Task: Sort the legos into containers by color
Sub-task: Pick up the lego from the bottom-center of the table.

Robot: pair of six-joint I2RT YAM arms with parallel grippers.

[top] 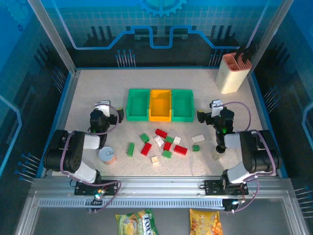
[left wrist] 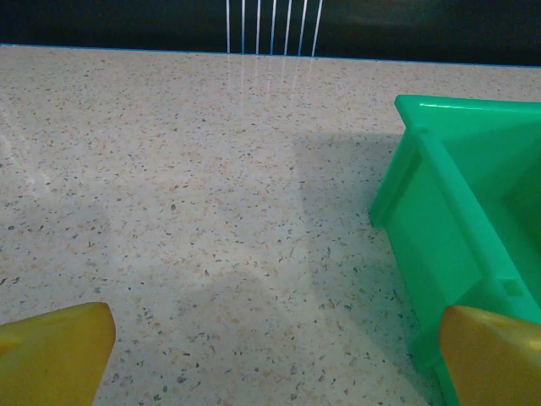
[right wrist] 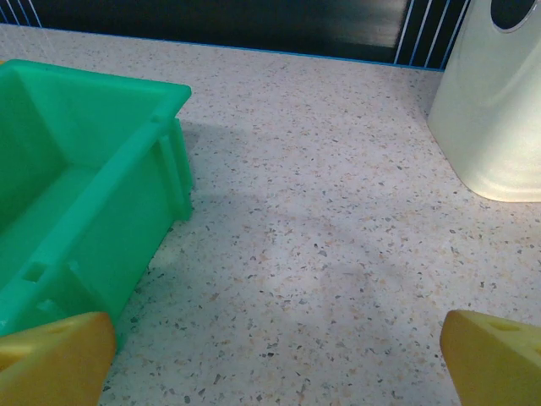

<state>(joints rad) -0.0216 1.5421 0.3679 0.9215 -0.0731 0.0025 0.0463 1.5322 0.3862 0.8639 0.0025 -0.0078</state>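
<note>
Left jaws: wide apart, nothing between the yellow pads (left wrist: 59, 351). Bare table (left wrist: 186, 211) lies straight ahead. The corner of the left green bin (left wrist: 456, 220) is just ahead-right, near the right pad.

Right jaws: also wide apart, empty. The right green bin (right wrist: 93, 186) is ahead-left, close beside the left pad. The holder (right wrist: 499, 110) is ahead-right, well apart.

The legos (top: 164, 144) lie behind both jaws, between the arms. The bins look empty. The orange bin (top: 160, 105) sits between the two green ones.

Risks, as judged:
- Both jaws point away from the legos. Swinging round this close could clip a bin corner and shove the row.
- The bricks are bunched and some are touching. Jaws this wide may take two colours at once or scatter the neighbours.
- The can (top: 107, 155), behind the left jaws, could be knocked on the reach back.
- Both arms work the same cluster, so they could collide.
- There are three colours but two green bins, so white may get misfiled.
</note>
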